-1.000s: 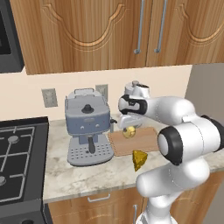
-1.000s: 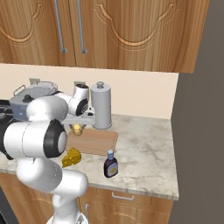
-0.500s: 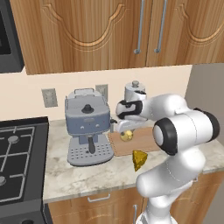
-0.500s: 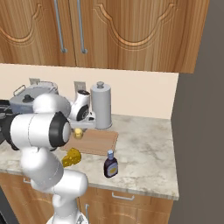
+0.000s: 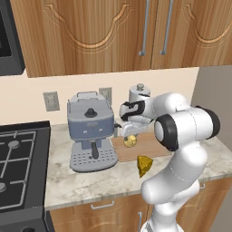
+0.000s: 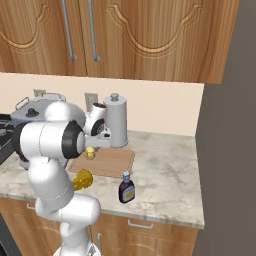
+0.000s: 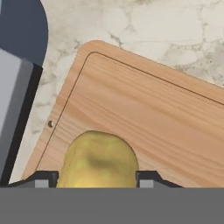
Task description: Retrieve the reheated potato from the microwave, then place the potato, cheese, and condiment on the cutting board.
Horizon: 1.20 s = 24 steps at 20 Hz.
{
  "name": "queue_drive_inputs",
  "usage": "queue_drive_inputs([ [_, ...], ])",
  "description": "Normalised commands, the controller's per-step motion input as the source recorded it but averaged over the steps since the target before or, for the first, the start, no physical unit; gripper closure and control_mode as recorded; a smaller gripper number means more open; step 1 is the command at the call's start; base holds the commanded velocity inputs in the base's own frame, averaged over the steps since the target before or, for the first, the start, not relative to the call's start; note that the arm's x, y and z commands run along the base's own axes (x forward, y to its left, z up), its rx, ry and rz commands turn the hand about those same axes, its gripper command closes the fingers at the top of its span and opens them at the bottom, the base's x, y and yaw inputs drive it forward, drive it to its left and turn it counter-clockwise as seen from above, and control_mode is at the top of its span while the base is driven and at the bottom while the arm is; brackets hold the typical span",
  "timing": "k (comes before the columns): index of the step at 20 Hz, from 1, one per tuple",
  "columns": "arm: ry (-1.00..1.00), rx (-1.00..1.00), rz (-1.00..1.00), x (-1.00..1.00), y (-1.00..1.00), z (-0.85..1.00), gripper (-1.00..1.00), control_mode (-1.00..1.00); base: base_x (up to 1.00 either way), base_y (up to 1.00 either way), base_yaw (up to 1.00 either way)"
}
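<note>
The yellowish potato (image 7: 98, 162) sits between my gripper's (image 7: 98, 179) two fingertips, low over the left end of the wooden cutting board (image 7: 148, 109). The jaws are shut on the potato. From the base, the potato (image 5: 130, 141) hangs under the gripper (image 5: 128, 134) at the board's (image 5: 147, 146) end nearest the coffee machine. The yellow-orange cheese wedge (image 5: 145, 165) lies on the counter in front of the board, also cheese (image 6: 82, 179). The dark condiment bottle (image 6: 126, 187) stands on the counter at the board's (image 6: 112, 163) front right corner. A corner of the black microwave (image 5: 8, 41) shows at upper left.
A grey coffee machine (image 5: 90, 129) stands close to the board's left end, its base (image 7: 15, 70) right beside my hand. A tall silver canister (image 6: 116, 122) stands behind the board against the wall. A stove (image 5: 18, 158) lies further left. Wooden cabinets hang overhead.
My arm has swung a little left and lowered, carrying the potato down toward the left end of the board. The cheese and bottle have not moved.
</note>
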Motion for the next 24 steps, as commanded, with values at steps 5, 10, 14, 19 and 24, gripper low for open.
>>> queue_drive_inputs([
  [5,0.02,0.03,0.11,-0.03,0.02,-0.29,1.0,-1.0,0.0,0.0,0.0],
  [10,0.02,0.04,0.04,-0.15,0.05,-0.27,1.0,-1.0,0.0,0.0,0.0],
  [14,0.01,0.01,0.0,-0.19,0.11,-0.23,-1.0,-1.0,0.0,0.0,0.0],
  [19,0.0,0.0,0.0,-0.26,0.04,-0.08,-1.0,-1.0,0.0,0.0,0.0],
  [24,-0.04,0.01,0.0,-0.21,0.02,0.0,-1.0,-1.0,0.0,0.0,0.0],
])
